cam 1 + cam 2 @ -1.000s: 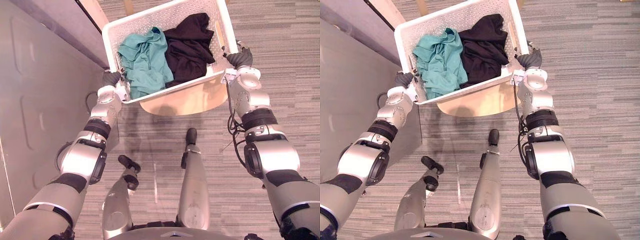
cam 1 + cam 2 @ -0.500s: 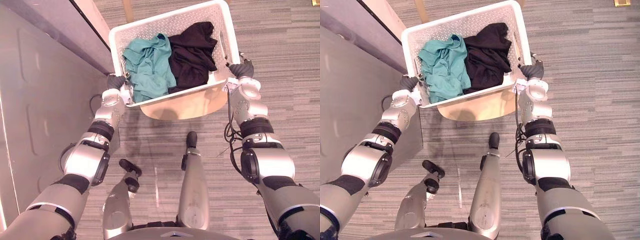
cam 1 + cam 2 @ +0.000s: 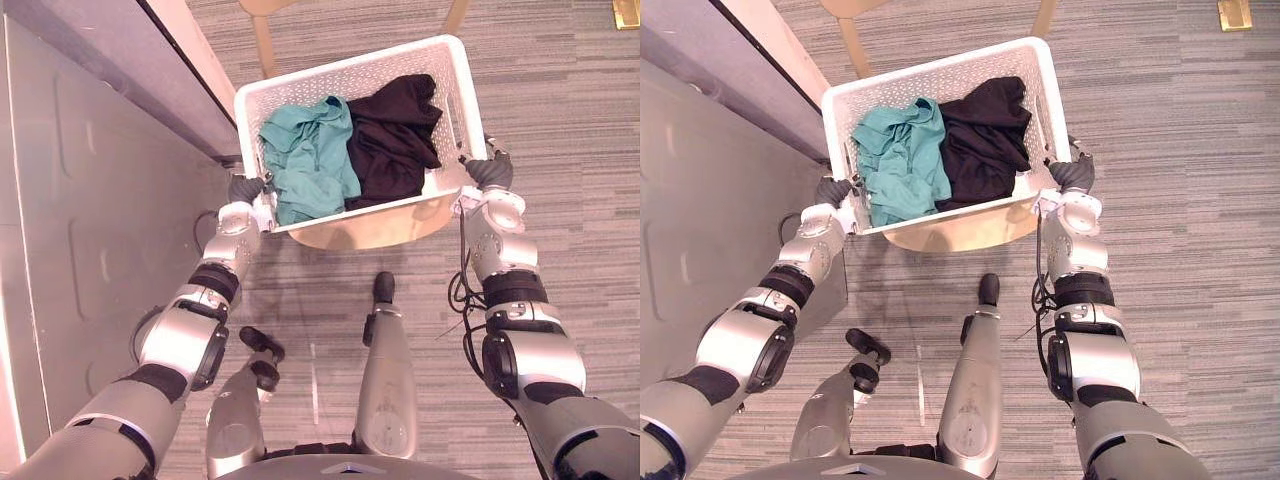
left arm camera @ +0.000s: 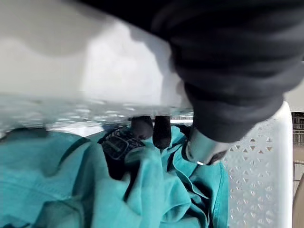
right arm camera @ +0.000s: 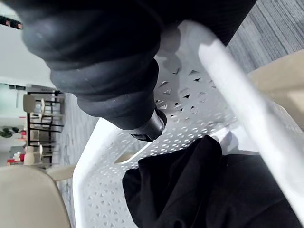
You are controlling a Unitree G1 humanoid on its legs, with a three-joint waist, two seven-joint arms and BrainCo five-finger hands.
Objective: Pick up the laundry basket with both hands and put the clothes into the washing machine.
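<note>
A white perforated laundry basket (image 3: 447, 60) is held up in front of me above a wooden chair (image 3: 370, 225). Inside it lie a teal garment (image 3: 310, 160) on the left and a black garment (image 3: 395, 140) on the right. My left hand (image 3: 245, 190) is shut on the basket's left rim, its dark fingertips (image 4: 161, 130) hooked inside against the teal garment (image 4: 71, 190). My right hand (image 3: 487, 173) is shut on the right rim, with the basket wall (image 5: 142, 175) and black garment (image 5: 190, 190) beyond it.
A grey cabinet face (image 3: 90, 230) with a pale wooden edge (image 3: 195, 50) stands close on my left. Wooden chair legs (image 3: 262, 40) rise beyond the basket. Grey striped carpet (image 3: 570, 130) spreads to the right, with a small brass floor plate (image 3: 625, 12) at the far right.
The whole picture has shifted down as the camera moved. Both hands keep their hold on the basket; chair legs and the floor plate have come into view.
</note>
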